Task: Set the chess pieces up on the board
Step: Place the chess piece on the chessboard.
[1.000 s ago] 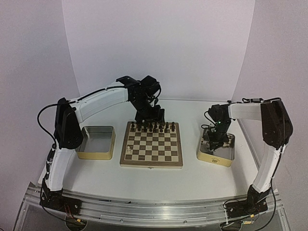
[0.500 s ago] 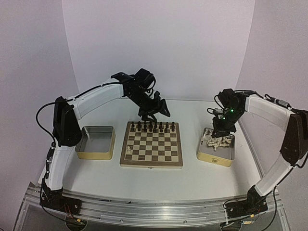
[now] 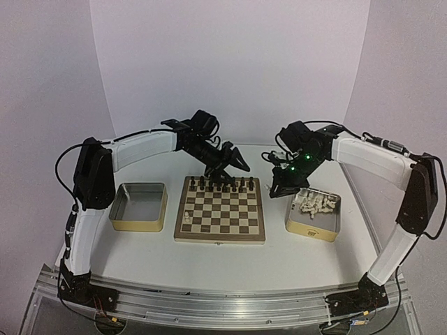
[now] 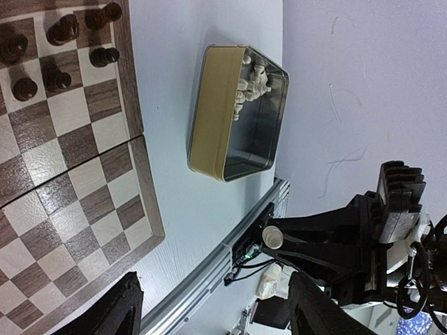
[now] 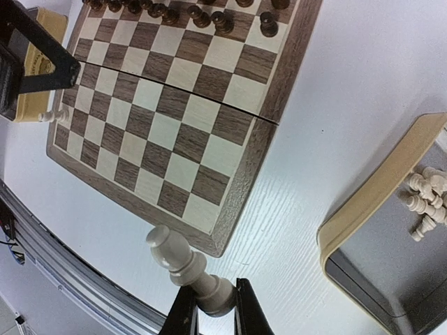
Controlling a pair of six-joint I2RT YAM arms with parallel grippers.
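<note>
The board (image 3: 222,218) lies at the table's middle, with dark pieces (image 3: 220,184) on its far rows and one cream piece (image 3: 187,213) at its left edge. More cream chess pieces (image 3: 316,204) lie in the right tin (image 3: 307,231). My right gripper (image 3: 277,187) hovers between the board's right edge and that tin. In the right wrist view it is shut on a cream piece (image 5: 185,269), above the table by the board's corner (image 5: 230,237). My left gripper (image 3: 241,164) is open and empty, raised above the board's far right part; its fingers (image 4: 122,310) stand wide apart.
An empty metal tin (image 3: 140,206) stands left of the board. The right tin also shows in the left wrist view (image 4: 209,118) and the right wrist view (image 5: 377,202). An aluminium rail (image 3: 223,296) runs along the table's near edge.
My right gripper has left the right tin and moved left toward the board's right edge, carrying a cream piece. My left gripper has turned above the board's far part and shifted slightly right.
</note>
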